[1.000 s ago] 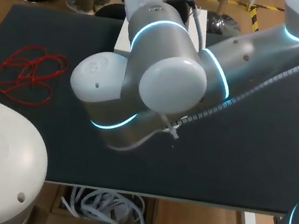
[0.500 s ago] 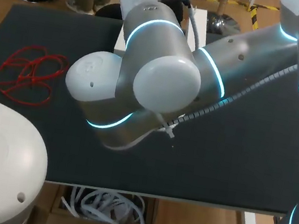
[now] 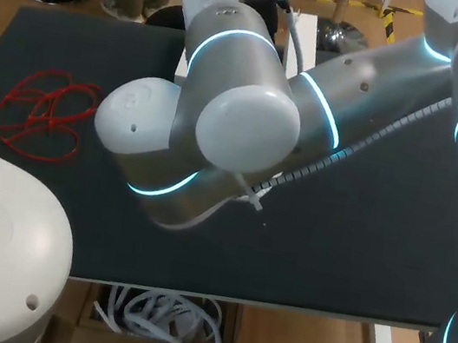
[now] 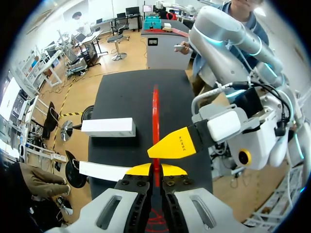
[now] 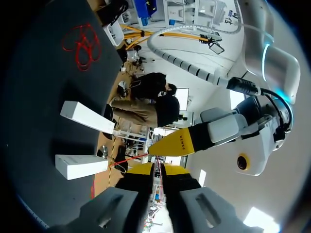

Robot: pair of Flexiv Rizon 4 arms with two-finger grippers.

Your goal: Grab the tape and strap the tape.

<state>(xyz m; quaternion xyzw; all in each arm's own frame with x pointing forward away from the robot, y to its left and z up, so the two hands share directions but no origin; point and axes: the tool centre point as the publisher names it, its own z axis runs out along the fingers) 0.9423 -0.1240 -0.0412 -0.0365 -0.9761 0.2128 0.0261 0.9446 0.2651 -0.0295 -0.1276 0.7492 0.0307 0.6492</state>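
Head view
Desk [image 3: 357, 246]: flat, matte black top.
Red tape [image 3: 42, 116]: thin strand in loose, tangled loops on the desk's left part.
Right arm [image 3: 245, 130]: smooth, rounded grey and white casings with lit cyan rings, over the desk's middle.

Left wrist view
Left pincer [image 4: 154, 170]: my wedge-shaped yellow tips are pressed together on the red tape, which runs straight and taut ahead over the desk.
Right pincer [image 4: 175, 144]: one pointed yellow tip shows, just beside that strand.
White blocks [image 4: 108, 127]: two plain rectangular bars on the desk, to one side of the strand.

Right wrist view
Right pincer: tips nearly together, clamped on the thin red strand.
Red tape: the tangle lies on the desk, well beyond the blocks.
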